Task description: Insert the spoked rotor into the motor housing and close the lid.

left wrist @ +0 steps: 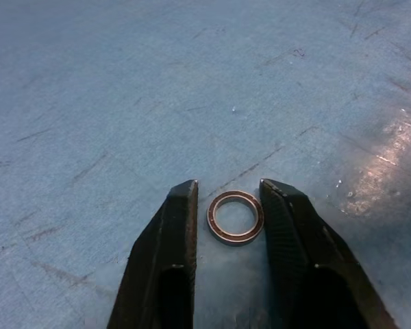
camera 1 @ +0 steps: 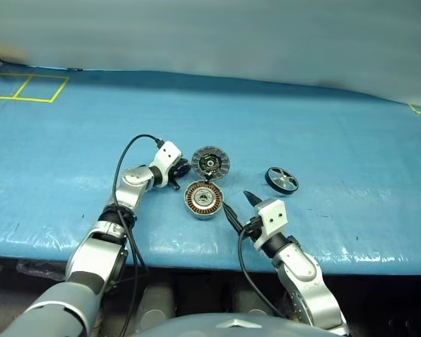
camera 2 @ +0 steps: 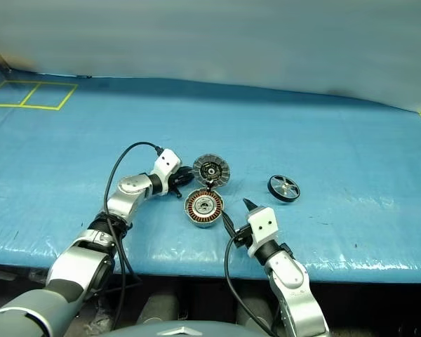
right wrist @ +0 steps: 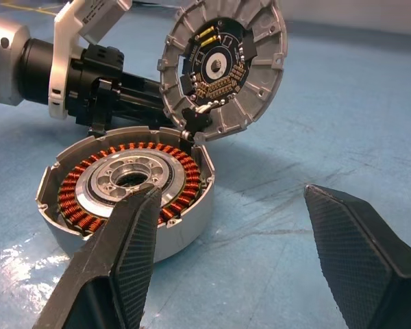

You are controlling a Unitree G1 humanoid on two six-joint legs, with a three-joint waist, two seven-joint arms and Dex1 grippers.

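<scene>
We see the left tool [camera 1: 184, 170] just left of the open lid [camera 1: 210, 163], and its black fingers are visible in the head views. In the right wrist view, the near rim of the motor housing [right wrist: 127, 188] is covered by 1 finger [right wrist: 127, 257] of the right tool [right wrist: 250, 253]. The spoked rotor [camera 1: 281, 180] is too small for us to count its spokes.

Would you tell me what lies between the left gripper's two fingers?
A small metal ring lies flat on the blue mat between the fingers, seen in the left wrist view.
</scene>
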